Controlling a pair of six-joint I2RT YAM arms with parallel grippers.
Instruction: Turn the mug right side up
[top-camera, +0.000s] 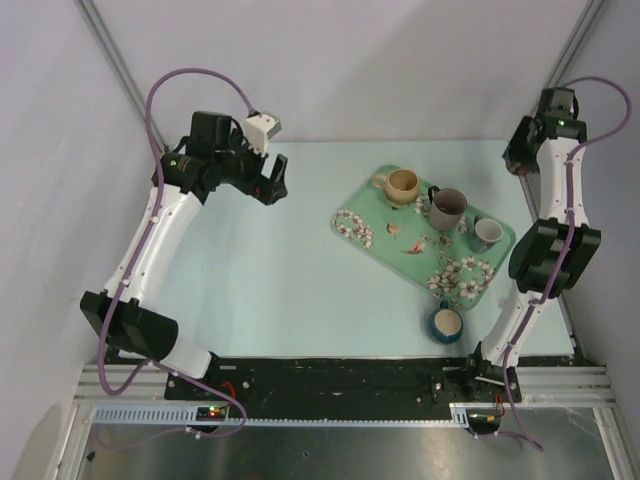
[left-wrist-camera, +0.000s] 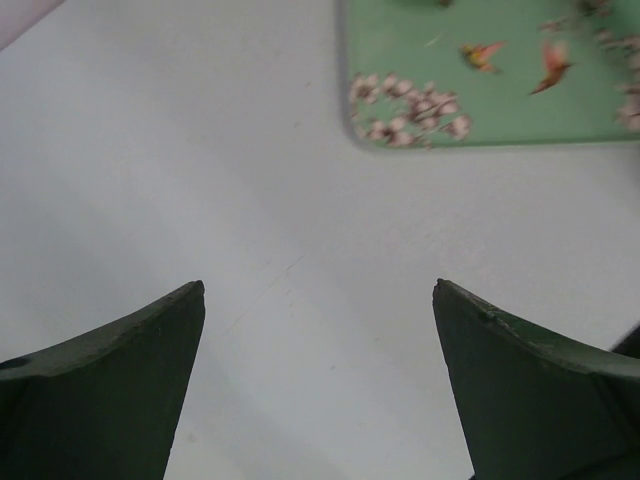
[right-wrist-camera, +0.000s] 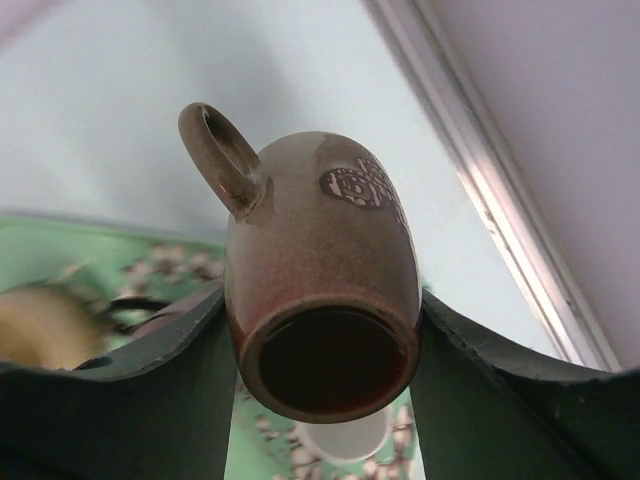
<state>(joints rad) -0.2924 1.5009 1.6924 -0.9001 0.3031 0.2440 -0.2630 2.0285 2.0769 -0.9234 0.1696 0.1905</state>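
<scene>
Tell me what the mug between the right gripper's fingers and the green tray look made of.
The mug looks like glazed stoneware: speckled tan body shading to reddish brown at the base, soft sheen. The tray is probably printed plastic or melamine: smooth green surface, blossom and bird print.

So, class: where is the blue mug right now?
In the top view, the blue mug sits on the table, on the right, just off the near corner of the tray.

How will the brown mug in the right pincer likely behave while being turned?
The mug looks smooth and rounded, so it may slip in the right pincer. Its thick base suggests stiff, weighty ceramic, breakable if dropped.
</scene>
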